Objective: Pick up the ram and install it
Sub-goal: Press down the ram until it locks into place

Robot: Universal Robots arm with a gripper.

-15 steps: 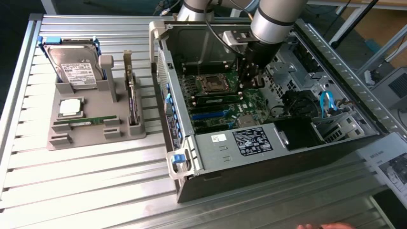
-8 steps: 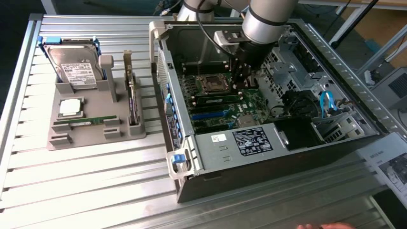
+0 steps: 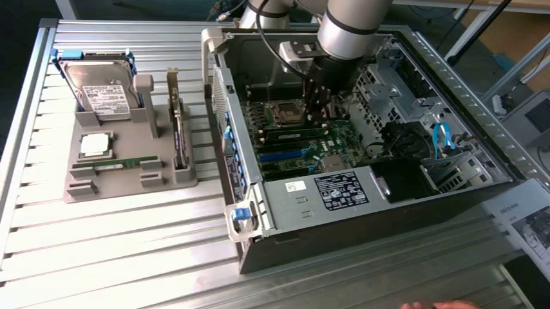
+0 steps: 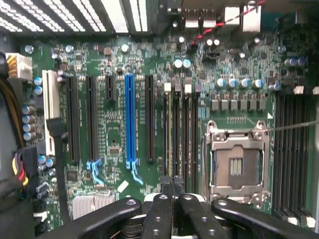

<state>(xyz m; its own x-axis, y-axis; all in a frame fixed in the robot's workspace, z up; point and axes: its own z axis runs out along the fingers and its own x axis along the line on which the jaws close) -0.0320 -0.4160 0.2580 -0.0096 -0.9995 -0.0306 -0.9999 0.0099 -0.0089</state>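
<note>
While the arm is reaching down into the open computer case, a grey tray is sitting on the slatted table, well off the case toward the exterior view's left. A hard drive is standing in the tray's far end, a square silver processor is lying below it, and a spare green stick is lying flat in a holder nearer the camera. An expansion card is standing upright along the tray edge closest to the case.

Inside the case, the motherboard is lying flat against the floor. The ram is sitting in one of the memory slots in the middle of the case, just beside the empty processor socket. The gripper is hanging directly over the ram, its fingers drawn together.

In the wrist view, the gripper is showing its tips clenched, with no gap between them, above the near end of the ram; they are not pinching it, but whether they are touching it is not clear. A blue slot and the socket are flanking the memory slots on the motherboard.

Toward the exterior view's right of the case's middle, a blue cable is looping upward. Past the case's near side, a person's hand is showing at the edge.
</note>
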